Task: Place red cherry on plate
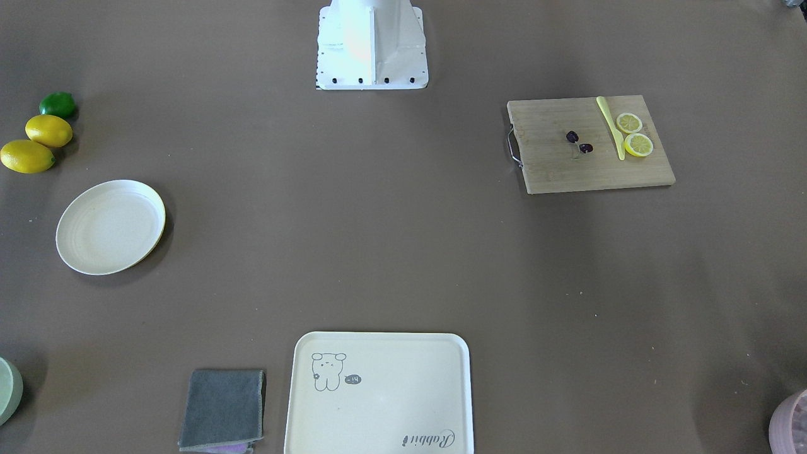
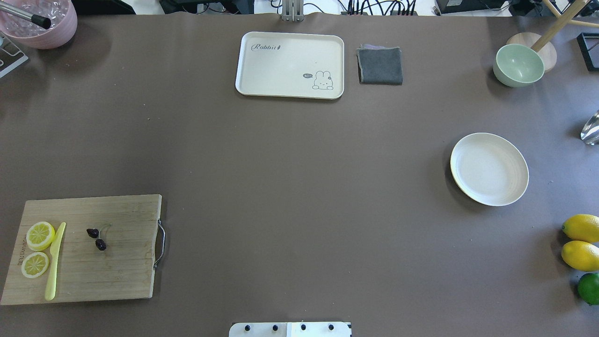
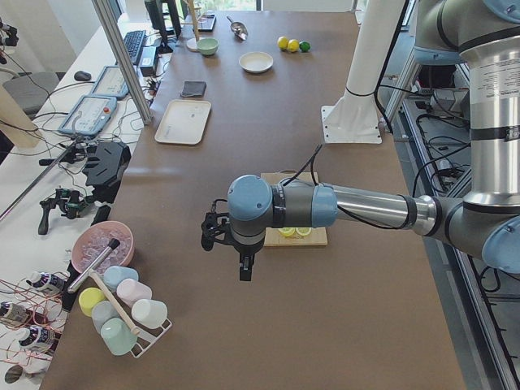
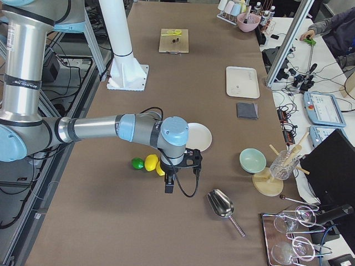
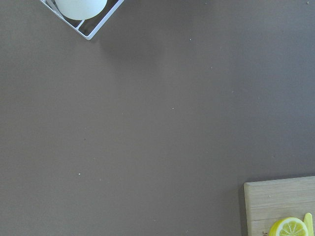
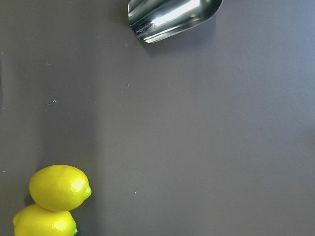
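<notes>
Remaining: everything; pick-up, carry and set-down are all undone, by my reading.
Table (image 2: 299, 187): left end effector (image 3: 244, 272) and right end effector (image 4: 169, 187) hang above it, both empty; opening cannot be told.
Cutting board (image 2: 121, 276): holds the cherry (image 2: 100, 244), robot's far left.
Plate (image 2: 489, 169): bare, far right, well apart.
In the way: nothing between them; knife (image 2: 54, 262) near cherry; tray (image 2: 281, 65), lemons (image 2: 582, 228) off-route.

Matt brown surface (image 2: 299, 187); wooden cutting board (image 2: 121, 271) (metal handle); glossy steel scoop (image 6: 172, 17); grey cloth (image 2: 380, 65).
</notes>
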Controlling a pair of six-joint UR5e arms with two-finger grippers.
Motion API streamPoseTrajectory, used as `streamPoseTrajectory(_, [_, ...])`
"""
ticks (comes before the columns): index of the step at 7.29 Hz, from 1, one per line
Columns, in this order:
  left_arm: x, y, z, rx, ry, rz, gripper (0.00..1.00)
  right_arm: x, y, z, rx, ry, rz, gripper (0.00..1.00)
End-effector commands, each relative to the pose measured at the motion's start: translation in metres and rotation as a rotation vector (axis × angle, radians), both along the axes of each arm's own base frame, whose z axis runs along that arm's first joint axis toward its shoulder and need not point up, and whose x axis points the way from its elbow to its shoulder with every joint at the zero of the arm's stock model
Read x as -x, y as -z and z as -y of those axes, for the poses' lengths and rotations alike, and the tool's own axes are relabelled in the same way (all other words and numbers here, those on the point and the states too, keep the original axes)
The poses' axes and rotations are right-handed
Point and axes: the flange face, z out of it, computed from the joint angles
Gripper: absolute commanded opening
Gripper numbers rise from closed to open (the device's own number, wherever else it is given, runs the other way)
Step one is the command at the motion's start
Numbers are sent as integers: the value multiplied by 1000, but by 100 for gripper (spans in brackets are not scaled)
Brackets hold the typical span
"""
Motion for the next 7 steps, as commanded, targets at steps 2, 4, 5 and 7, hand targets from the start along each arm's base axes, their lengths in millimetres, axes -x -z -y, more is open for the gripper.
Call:
streamPoseTrajectory(2, [5,35,-2,-71,12,6,98,0,1,1,-5,0,-1,100])
streamPoseTrajectory(4, [8,56,10,-144,15,16,98,-1,7,8,-76,-4,-7,100])
streamPoseTrajectory(5, [9,73,16,-248,21,18,98,-1,20,18,-206,-4,-12,100])
streamPoseTrajectory(7, [17,87,25,-384,37,44,98,-1,35,25,-397,-37,-8,100])
